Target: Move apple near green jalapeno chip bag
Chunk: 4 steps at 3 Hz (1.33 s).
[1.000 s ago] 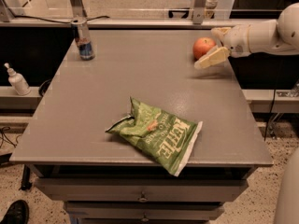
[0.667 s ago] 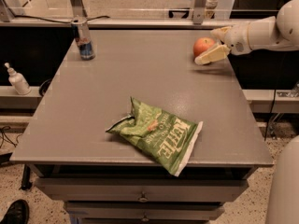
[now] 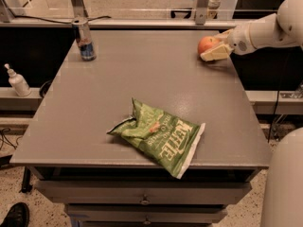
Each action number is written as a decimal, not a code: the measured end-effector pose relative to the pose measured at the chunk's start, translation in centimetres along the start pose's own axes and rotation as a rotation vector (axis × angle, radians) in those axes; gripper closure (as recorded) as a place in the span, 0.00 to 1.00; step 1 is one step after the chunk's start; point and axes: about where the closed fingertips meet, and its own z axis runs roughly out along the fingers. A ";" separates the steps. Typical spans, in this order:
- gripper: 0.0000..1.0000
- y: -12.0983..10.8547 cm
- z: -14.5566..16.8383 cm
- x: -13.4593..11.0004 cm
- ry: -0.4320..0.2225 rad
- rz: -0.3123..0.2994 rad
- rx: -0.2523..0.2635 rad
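Note:
The apple (image 3: 205,44), round and red-orange, sits on the grey table (image 3: 142,84) near its far right edge. My gripper (image 3: 218,45), cream-coloured on a white arm reaching in from the right, is right at the apple and touches or nearly touches its right side, partly hiding it. The green jalapeno chip bag (image 3: 158,135), crumpled light green with white "KETTLE" lettering, lies flat near the table's front edge, well away from the apple and the gripper.
A slim blue-and-silver can (image 3: 84,40) stands at the table's far left corner. A small white bottle (image 3: 18,82) stands on a lower shelf to the left. Drawers sit under the table front. A white robot part (image 3: 284,183) fills the lower right.
My gripper has moved in closer to the apple's right side. The apple has shifted slightly to the right; the chip bag and the can have not moved.

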 end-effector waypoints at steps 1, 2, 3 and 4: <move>0.87 1.8 -0.6 -0.9 0.054 0.032 -0.039; 1.00 5.8 -3.3 -4.5 0.089 0.092 -0.100; 1.00 5.8 -3.2 -4.5 0.089 0.092 -0.101; 1.00 6.7 -4.5 -3.9 0.106 0.108 -0.080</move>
